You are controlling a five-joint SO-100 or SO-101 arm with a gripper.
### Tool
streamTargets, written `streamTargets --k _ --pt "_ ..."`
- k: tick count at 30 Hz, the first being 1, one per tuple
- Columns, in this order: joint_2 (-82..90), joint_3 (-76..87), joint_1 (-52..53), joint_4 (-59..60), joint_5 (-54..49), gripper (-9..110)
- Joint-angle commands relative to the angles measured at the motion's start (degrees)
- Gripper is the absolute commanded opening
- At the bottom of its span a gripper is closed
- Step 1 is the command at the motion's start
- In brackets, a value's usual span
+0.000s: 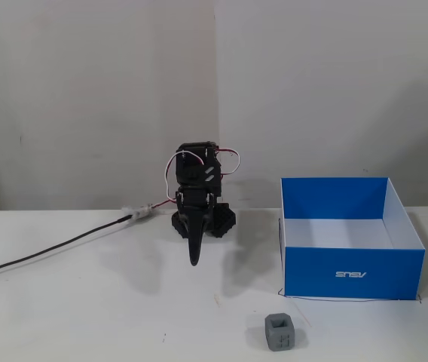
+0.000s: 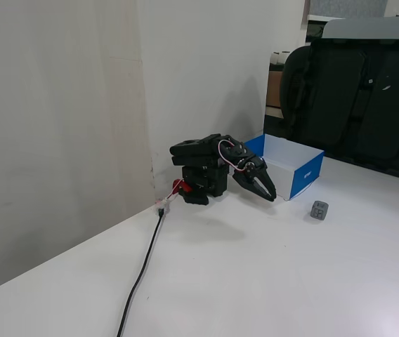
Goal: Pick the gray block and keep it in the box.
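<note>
Nothing is done yet: the gray block sits on the worktop outside the box (empty inside), and the claw hangs closed, holding nothing.

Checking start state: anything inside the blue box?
The box shows only bare white floor and walls inside. Its front wall hides the nearest strip of floor. The gray block sits outside, on the table in front.

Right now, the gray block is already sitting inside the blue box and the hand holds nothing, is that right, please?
Not quite. The block sits on the table outside the box, in front of it, as both fixed views show. The hand does hold nothing.
</note>
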Motion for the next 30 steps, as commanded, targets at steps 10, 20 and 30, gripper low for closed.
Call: streamTargets --k 10,20,30 --pt "8.61 -2.37 -2.29 -0.44 -0.26 0" --pt "8.70 -4.48 -5.89 1.85 -0.35 0" --pt "0.18 -18.63 -14.85 5.10 1.14 0"
